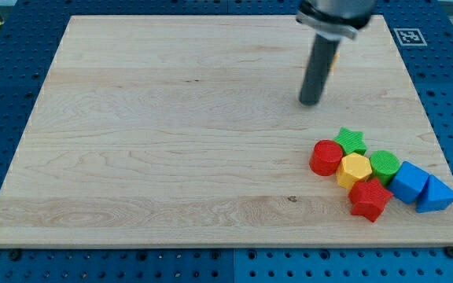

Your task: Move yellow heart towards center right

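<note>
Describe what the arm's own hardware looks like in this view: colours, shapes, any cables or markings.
My arm shows only its end: a wide dark grey round collar at the view's top, cut off by the frame, and below it a straight, smooth, dark cylindrical rod ending in my tip. A sliver of yellow-orange shows along the rod's right edge; I cannot tell what it is. No cables or markings are visible.

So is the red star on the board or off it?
On it: the red star lies wholly on the board, against the yellow hexagon; my tip stands apart, toward the view's top.
</note>
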`<state>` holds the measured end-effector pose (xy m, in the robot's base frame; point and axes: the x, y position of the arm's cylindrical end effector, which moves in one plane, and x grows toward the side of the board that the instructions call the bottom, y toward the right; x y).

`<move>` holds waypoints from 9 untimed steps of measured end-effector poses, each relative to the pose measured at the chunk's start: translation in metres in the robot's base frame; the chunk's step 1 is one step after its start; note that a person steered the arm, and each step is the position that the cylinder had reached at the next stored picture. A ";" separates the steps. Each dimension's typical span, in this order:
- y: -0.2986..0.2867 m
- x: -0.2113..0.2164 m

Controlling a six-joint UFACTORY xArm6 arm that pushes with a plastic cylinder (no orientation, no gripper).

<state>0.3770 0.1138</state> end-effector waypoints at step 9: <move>0.056 -0.056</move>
<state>0.3208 0.1702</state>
